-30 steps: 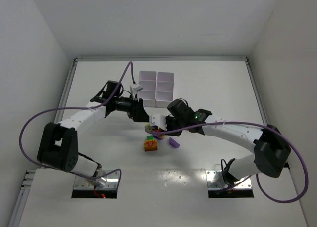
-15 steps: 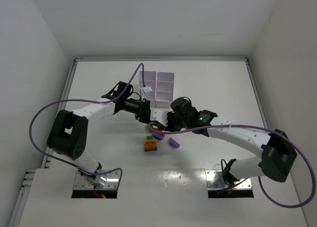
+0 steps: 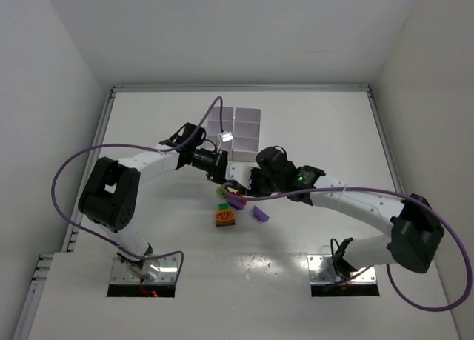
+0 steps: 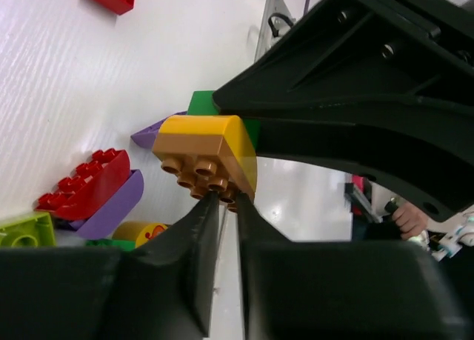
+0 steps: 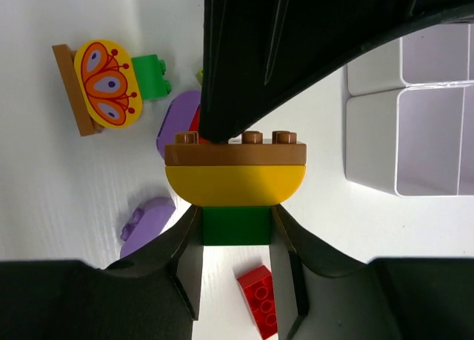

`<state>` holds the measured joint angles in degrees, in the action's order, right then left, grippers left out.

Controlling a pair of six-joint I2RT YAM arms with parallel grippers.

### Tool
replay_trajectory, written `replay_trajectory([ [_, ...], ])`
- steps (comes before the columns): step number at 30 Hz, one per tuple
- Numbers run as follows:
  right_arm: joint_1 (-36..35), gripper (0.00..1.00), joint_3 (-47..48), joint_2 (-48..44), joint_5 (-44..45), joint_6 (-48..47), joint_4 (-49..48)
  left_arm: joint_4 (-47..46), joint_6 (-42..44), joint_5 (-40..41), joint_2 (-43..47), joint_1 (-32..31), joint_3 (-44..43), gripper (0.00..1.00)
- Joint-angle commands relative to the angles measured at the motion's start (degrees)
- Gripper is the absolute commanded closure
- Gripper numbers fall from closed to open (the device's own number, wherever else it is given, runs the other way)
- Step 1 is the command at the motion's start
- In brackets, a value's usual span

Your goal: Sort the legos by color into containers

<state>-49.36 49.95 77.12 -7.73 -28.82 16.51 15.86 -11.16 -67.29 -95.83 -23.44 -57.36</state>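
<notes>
Just off the near side of the white plastic six-compartment tray (image 3: 235, 132), both claws meet on one stack of three plastic toy bricks (image 5: 235, 184). The stack is a brown studded plate (image 5: 235, 153), a yellow half-round brick (image 5: 235, 186) and a green square brick (image 5: 237, 226). The right claw (image 5: 237, 229) holds the green brick by two opposite sides. The left claw (image 4: 222, 201) is closed to a narrow slit and touches the studded face of the brown plate.

Loose bricks lie on the white bench (image 3: 326, 125), on the same side of the tray as the stack:
- a small red brick (image 5: 259, 292)
- a pale purple curved brick (image 5: 144, 223)
- a yellow butterfly-printed piece on a brown base (image 5: 107, 84), farthest from the tray, with a green brick (image 5: 152, 75) touching it
- a red brick resting on a purple curved piece (image 4: 85, 186)
- a lime-green brick (image 4: 26, 232) beside that pair
</notes>
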Motion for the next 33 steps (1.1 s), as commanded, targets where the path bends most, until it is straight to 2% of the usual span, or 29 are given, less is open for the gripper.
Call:
replay_trajectory([
  [1, -0.38, 1.0, -0.64, -1.62, 0.17, 0.96, -3.68, -1.53, 0.52, -3.99, -0.06, -0.55, -2.05, 0.83],
  [2, -0.38, 1.0, -0.65, -2.15, 0.17, 0.96, -3.68, -1.53, 0.52, -3.99, -0.06, -0.55, -2.05, 0.91],
  [5, 0.15, 1.0, -2.4, -2.15, 0.7, 0.96, -3.16, -1.53, 1.05, -3.47, -0.06, 0.75, -1.44, 0.99],
  [10, 1.19, 1.0, -6.1, -4.96, 2.01, 0.96, -2.63, -1.53, 2.19, -1.19, 2.58, 2.7, 0.58, 1.0],
  [11, 1.2, 1.0, -6.71, -4.96, 2.01, 0.96, -2.63, -1.53, 2.19, -1.18, 2.58, 2.7, 0.59, 0.98],
  [12, 1.2, 1.0, -6.71, -5.57, 2.01, 0.96, -2.63, -1.53, 2.19, -1.18, 2.06, 2.7, 0.59, 0.87],
  [13, 1.2, 1.0, -6.71, -5.58, 2.01, 1.57, -2.63, -1.53, 2.19, -1.7, 1.1, 2.7, 0.59, 0.64],
  [14, 1.2, 1.0, -6.71, -5.58, 2.01, 1.57, -2.63, -1.53, 2.19, -1.71, 0.56, 2.7, 0.59, 0.55],
  [15, 1.2, 1.0, -5.32, -4.88, 2.01, 1.57, -2.63, -1.53, 1.67, -1.71, 0.56, 2.18, 0.59, 0.41],
  [16, 1.2, 1.0, -4.78, -4.88, 1.49, 1.57, -2.63, -1.53, 1.67, -2.23, -0.14, 2.17, 0.06, 0.16],
  [17, 1.2, 1.0, -3.65, -4.09, 1.49, 1.57, -3.15, -1.53, 1.67, -2.23, -0.14, 2.17, 0.06, 0.13],
  [27, 0.15, 1.0, 2.6, -0.75, -1.93, 2.63, -3.86, -1.53, 2.72, -2.76, -2.61, 1.03, -3.46, 0.16],
  [31, 0.15, 1.0, 3.22, 0.57, -2.47, 3.15, -4.38, -1.53, 2.72, -3.46, -3.13, 1.03, -4.6, 0.23],
  [33, 0.15, 1.0, 3.83, 1.71, -2.99, 3.15, -4.38, -1.53, 2.72, -4.25, -3.66, 1.03, -4.6, 0.31],
])
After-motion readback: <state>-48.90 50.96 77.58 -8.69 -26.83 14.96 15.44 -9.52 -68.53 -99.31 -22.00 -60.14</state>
